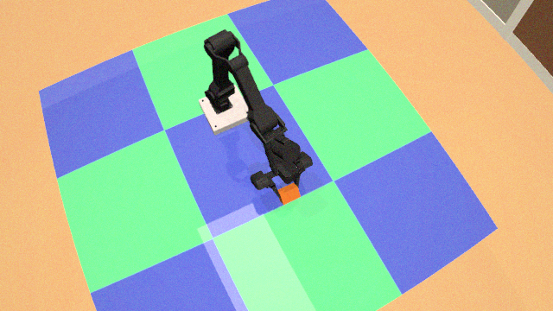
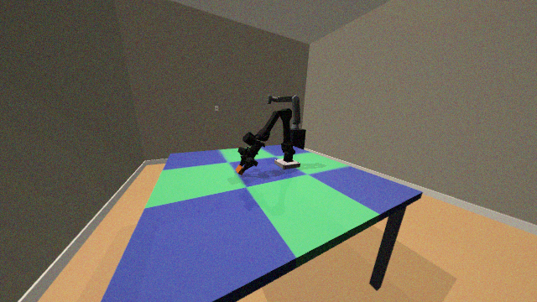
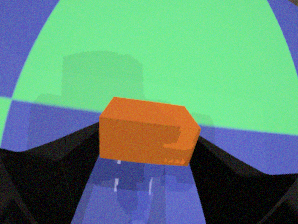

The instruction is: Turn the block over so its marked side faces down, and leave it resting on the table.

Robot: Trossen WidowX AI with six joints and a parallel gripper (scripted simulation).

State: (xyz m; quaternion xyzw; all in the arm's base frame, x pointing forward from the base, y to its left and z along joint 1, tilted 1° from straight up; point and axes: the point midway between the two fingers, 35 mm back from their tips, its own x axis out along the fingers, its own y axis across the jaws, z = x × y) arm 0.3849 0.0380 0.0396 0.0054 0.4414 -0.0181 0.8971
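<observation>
Centre of the top view: 1 black arm [image 1: 255,104] reaches down-right from its white base plate [image 1: 210,122].
Gripper [image 1: 287,187]: clamped on the orange block [image 1: 289,193].
Block position: raised above the checkered table [image 2: 210,235], tilted, near a blue-green seam.
Wrist view: block [image 3: 148,131] pinched between both dark fingers.

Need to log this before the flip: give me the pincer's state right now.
Pincer: closed on the orange block, held between its fingers.

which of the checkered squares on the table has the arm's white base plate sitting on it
The centre blue square, the one ringed by four green squares. The white base plate sits at its far edge; the gripper holds the orange block above its near edge.
</observation>
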